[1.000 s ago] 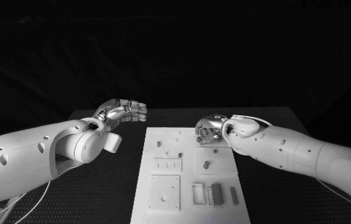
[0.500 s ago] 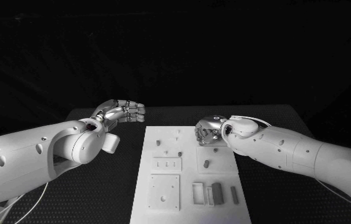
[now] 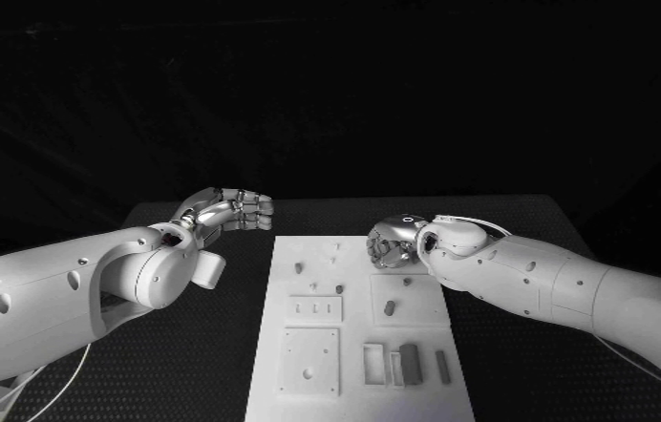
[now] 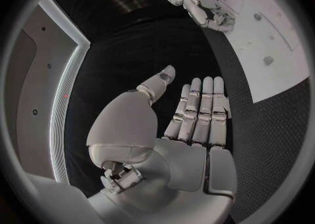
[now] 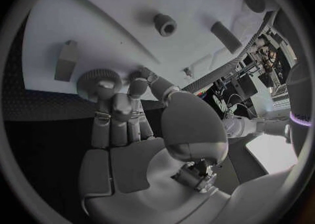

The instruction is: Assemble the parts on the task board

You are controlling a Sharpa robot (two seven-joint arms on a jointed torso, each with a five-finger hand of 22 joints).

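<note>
Right now the robot's right silver hand (image 3: 393,243) is down over the far right corner of the flat white task board (image 3: 361,384), and I'd say it sits there because the small toothed grey gear (image 5: 97,82) it is working with belongs in that corner. From the right wrist camera the fingertips (image 5: 139,75) rest against that gear, which lies on the board near its edge; whether it is truly pinched or merely touched I cannot tell. The head camera hides that contact behind the hand's back, but it lays out the whole board: recessed plates and the dark upright bars (image 3: 409,363) near the robot.

Meanwhile the left silver hand (image 4: 193,114) hovers over the black textured table (image 3: 206,365), beside the board's far left corner, fingers straight and together, thumb apart, holding nothing; probably parked out of the way.
</note>
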